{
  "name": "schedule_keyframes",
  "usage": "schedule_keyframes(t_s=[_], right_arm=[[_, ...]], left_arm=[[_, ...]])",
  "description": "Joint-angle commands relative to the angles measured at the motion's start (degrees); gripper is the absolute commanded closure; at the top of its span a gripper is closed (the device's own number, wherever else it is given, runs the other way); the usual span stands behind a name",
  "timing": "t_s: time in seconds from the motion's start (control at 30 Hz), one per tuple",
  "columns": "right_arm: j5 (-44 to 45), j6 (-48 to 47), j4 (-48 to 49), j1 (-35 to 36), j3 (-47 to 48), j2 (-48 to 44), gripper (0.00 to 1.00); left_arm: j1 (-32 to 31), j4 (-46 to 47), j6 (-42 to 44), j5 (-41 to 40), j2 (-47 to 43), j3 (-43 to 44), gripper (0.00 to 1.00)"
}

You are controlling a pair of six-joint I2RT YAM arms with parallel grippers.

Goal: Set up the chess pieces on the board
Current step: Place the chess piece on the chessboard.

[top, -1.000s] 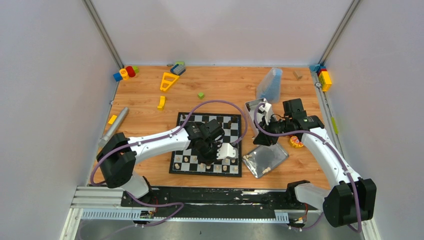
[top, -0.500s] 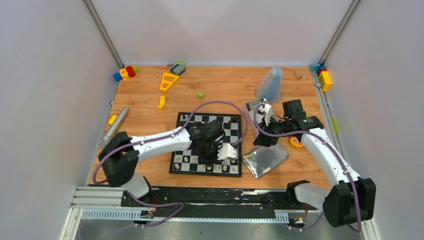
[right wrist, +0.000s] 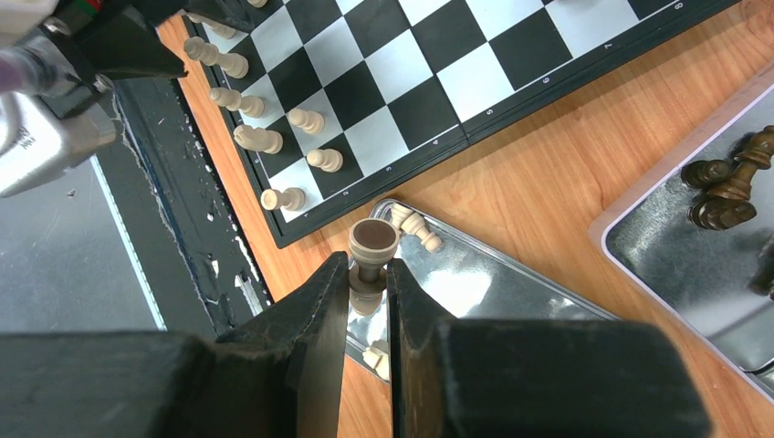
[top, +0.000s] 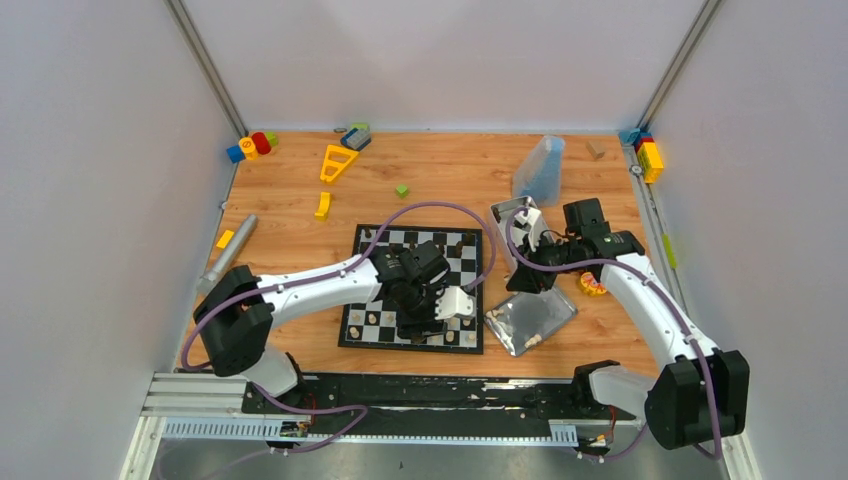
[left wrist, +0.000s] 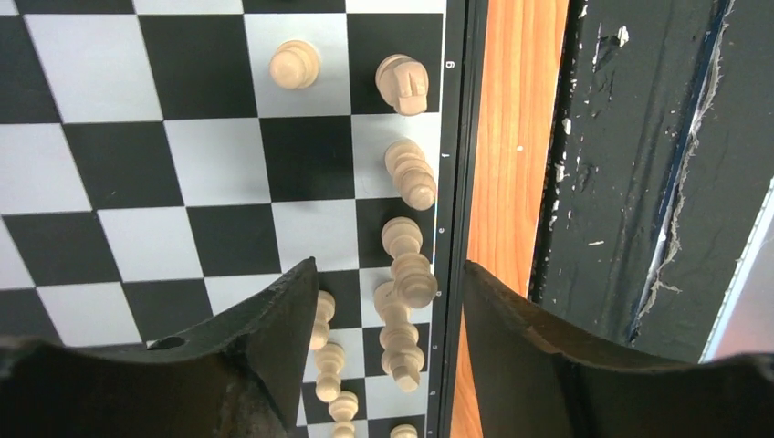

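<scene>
Left wrist view first: my left gripper (left wrist: 391, 274) hangs with its jaws spread wide over the near edge of the board (left wrist: 137, 146), gripping nothing. The cream pieces (left wrist: 409, 178) crowd the edge row right under that gap, some nearly touching, and I cannot tell whether every one stands upright.

To the right, my right gripper (right wrist: 368, 265) is clamped on a single piece (right wrist: 372, 239). Its round end faces the camera, dark in the middle with a pale rim. It hovers over the corner of the metal tray (right wrist: 511, 292) just beside the board, where a few cream pieces lie loose. Further right, a second tray (right wrist: 675, 237) holds dark pieces (right wrist: 730, 187).

My worries:
- **Left side:** lowering or closing the left jaws in that packed row could topple neighbouring pieces.
- **Right side:** the grip is narrow and the piece could swivel or slip.
- **Both arms:** they sit close at the same board corner, so a hasty reach could bump them together.

For writing, small white numerals run along the board's border in the right wrist view, and I make out 8 down to about 4. The marks in the left wrist view are too small to be sure of. I see no brand.
</scene>
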Motion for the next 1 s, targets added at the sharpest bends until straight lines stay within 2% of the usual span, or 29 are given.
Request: schedule_keyframes(t_s=[0.0, 0.17, 0.27, 0.43, 0.63, 0.83, 0.97], right_arm=[[-2.39, 0.23, 1.52, -0.26, 1.34, 0.92, 0.98], [-6.14, -1.28, 0.39, 0.41, 3.84, 4.26, 0.97], [-12.16, -3.19, -2.37, 0.97, 6.69, 7.55, 0.96], [-21.79, -7.21, -8.23, 3.51, 12.17, 14.7, 0.95], [-26.84, -11.53, -13.61, 8.2, 16.73, 22.08, 0.95], [-30.01, -14.98, -17.61, 10.13, 19.64, 26.57, 0.96], [-31.04, -15.49, -18.32, 10.18, 19.9, 26.6, 0.96]], left_arm=[[-0.35, 0.29, -0.62, -2.3, -5.69, 2.02, 0.29], [2.32, 2.37, -0.14, -2.78, -10.68, 3.05, 0.09], [4.69, 5.38, 0.83, -0.63, -14.14, 3.81, 0.05], [6.1, 10.7, 8.5, 2.95, -15.14, 5.73, 0.06], [6.12, 12.09, 20.48, 12.19, -11.74, 9.36, 0.1], [6.08, 13.81, 25.6, 17.07, -9.12, 10.47, 0.12], [6.03, 14.28, 26.4, 19.48, -8.08, 10.06, 0.17]])
